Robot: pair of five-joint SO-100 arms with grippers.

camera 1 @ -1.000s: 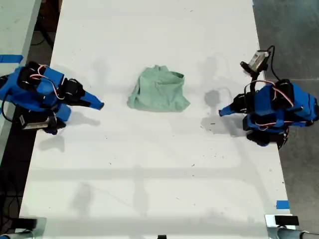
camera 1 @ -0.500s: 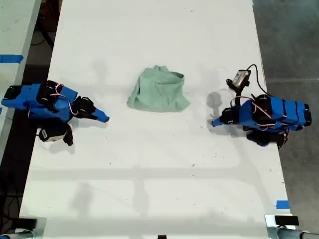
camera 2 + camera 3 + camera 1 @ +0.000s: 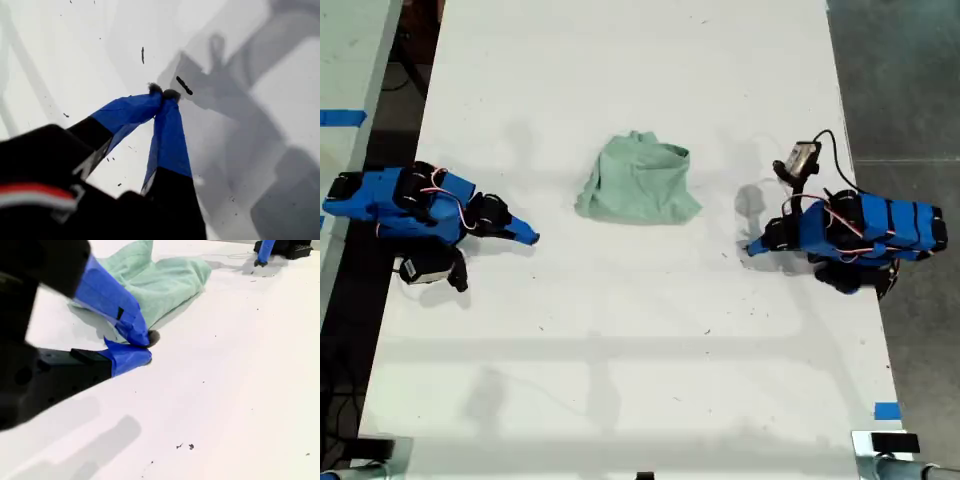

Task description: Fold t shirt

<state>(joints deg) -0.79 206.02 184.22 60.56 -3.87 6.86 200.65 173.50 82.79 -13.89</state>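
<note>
1. The t shirt [image 3: 640,181] lies crumpled in a wrinkled heap on the white table [image 3: 620,380], about midway between the two arms and touching neither.
2. My first gripper [image 3: 163,91] is clenched, its blue tips meeting on nothing, low over bare table with only dark specks and shadows around it.
3. My second gripper [image 3: 145,347] is also clenched and empty, its tips just short of the shirt's near edge, pointing toward the cloth.
4. In the exterior view, one arm sits at the left edge and one at the right.
</note>
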